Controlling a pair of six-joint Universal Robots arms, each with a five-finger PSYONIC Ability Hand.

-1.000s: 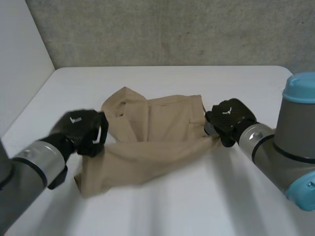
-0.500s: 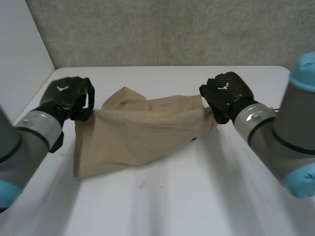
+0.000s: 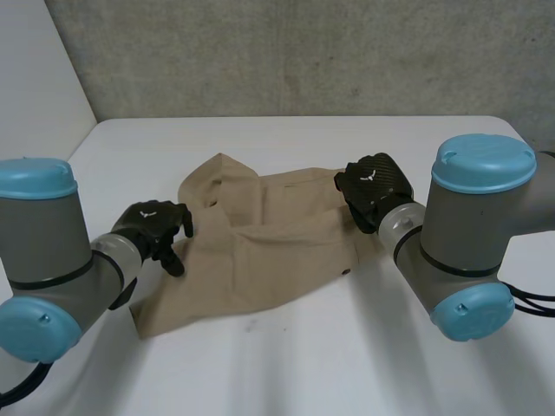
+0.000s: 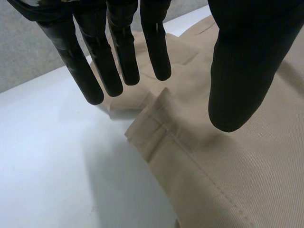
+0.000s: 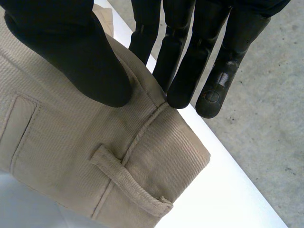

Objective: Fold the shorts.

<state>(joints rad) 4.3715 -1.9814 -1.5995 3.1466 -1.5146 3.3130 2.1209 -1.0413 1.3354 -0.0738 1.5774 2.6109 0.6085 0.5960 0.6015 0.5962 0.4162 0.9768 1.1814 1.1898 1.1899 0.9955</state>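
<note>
Left arm (image 3: 82, 270) and right arm (image 3: 414, 236), formed of grey cylindrical joints (image 3: 477, 232) closed by round light-blue caps (image 3: 483, 162); left hand (image 3: 154, 227) and right hand (image 3: 373, 186), finished in black, each marked with a small white emblem.

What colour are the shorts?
Plain tan, a light beige, with no pattern. The shorts show best in the head view.
</note>
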